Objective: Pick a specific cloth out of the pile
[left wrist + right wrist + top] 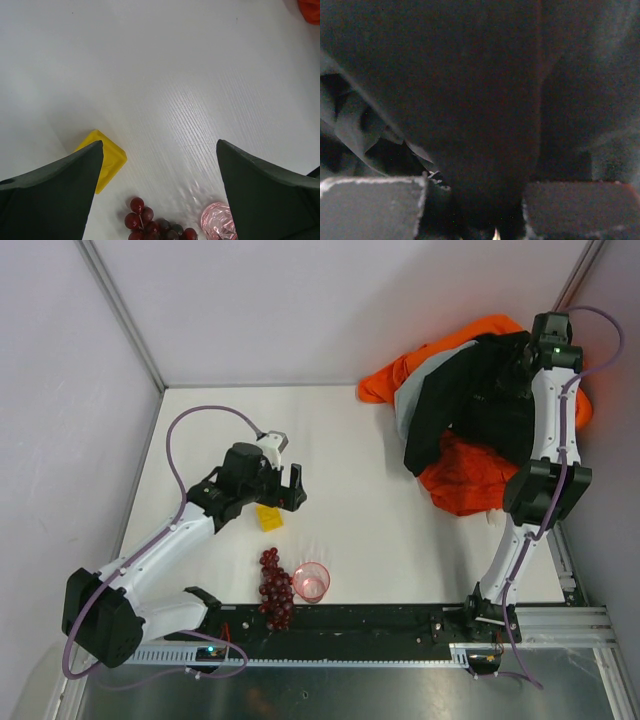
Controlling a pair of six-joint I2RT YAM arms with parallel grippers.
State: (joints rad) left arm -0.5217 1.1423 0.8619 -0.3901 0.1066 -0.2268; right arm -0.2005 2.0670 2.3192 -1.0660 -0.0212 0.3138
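Note:
The pile lies at the table's far right: a large bright orange garment (pixel 400 375), a light grey one (pixel 412 395) and a black garment (pixel 480 400) on top. An orange-red cloth (pixel 465 480) sticks out from under the black garment's near edge; no cord shows on it. My right gripper (pixel 520 352) is shut on the black garment, holding it up over the pile. In the right wrist view black fabric (pixel 470 100) fills the frame and bunches between the gripper's (pixel 475 200) two fingers. My left gripper (pixel 285 485) is open and empty over the table, and also shows in the left wrist view (pixel 160 145).
A yellow block (pixel 269 517) lies just under the left gripper and shows in the left wrist view (pixel 107 160). A bunch of dark red grapes (pixel 273 587) and a pink glass cup (pixel 311 581) stand near the front edge. White walls close the back and sides.

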